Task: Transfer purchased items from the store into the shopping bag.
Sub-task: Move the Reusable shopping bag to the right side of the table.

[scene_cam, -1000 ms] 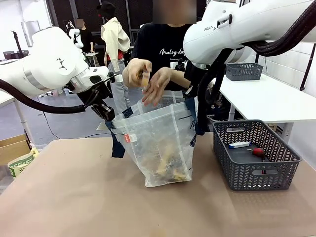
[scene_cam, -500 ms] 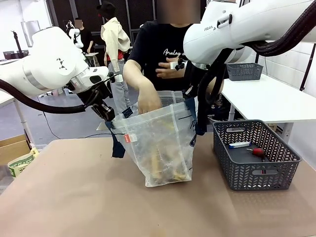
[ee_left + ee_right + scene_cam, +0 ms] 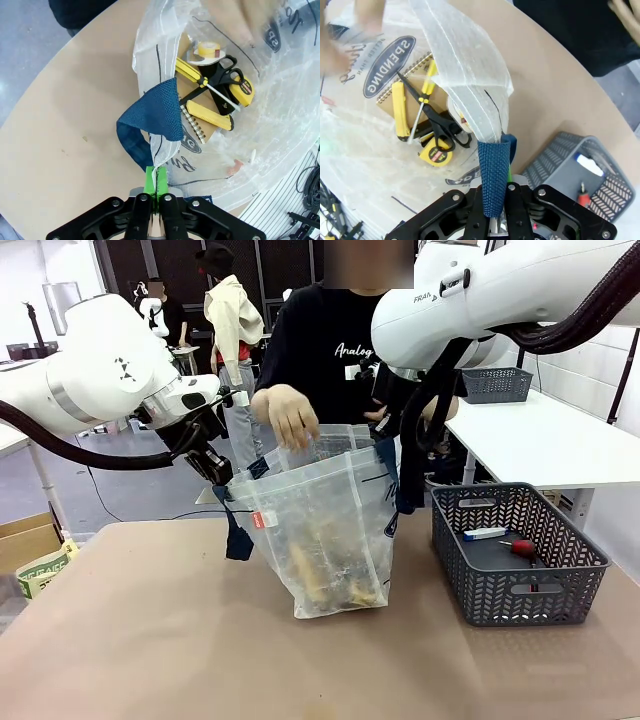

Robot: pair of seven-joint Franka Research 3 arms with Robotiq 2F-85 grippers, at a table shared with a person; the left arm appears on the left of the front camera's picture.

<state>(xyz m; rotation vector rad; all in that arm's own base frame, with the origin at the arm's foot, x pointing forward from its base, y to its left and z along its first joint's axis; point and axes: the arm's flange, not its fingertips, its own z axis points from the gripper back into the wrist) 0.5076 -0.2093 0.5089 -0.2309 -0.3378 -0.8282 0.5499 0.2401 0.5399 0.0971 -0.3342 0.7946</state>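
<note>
The shopping bag (image 3: 330, 530) stands in the middle of the table, held open at both sides. My left gripper (image 3: 224, 478) is shut on its left rim by the navy handle (image 3: 150, 117); the green pads (image 3: 151, 179) pinch the plastic. My right gripper (image 3: 495, 212) is shut on the other navy handle (image 3: 493, 172). A person's hand (image 3: 290, 415) hovers empty over the bag's mouth. Inside lie a yellow screwdriver (image 3: 192, 75), black scissors (image 3: 227, 82), a tape measure (image 3: 245, 90) and a notebook (image 3: 405, 90). The store, a grey basket (image 3: 575, 565), holds a white-blue tube (image 3: 485, 533) and a red item (image 3: 520, 547).
A cardboard box (image 3: 25, 540) and a green-white pack (image 3: 40, 570) sit off the table's left edge. A white table with another grey basket (image 3: 495, 385) stands at the back right. Bare tan tabletop (image 3: 150, 640) stretches in front of the bag.
The person's hand dipped into the bag with an item and has come back up out of it, empty. Both arms stayed where they were.
</note>
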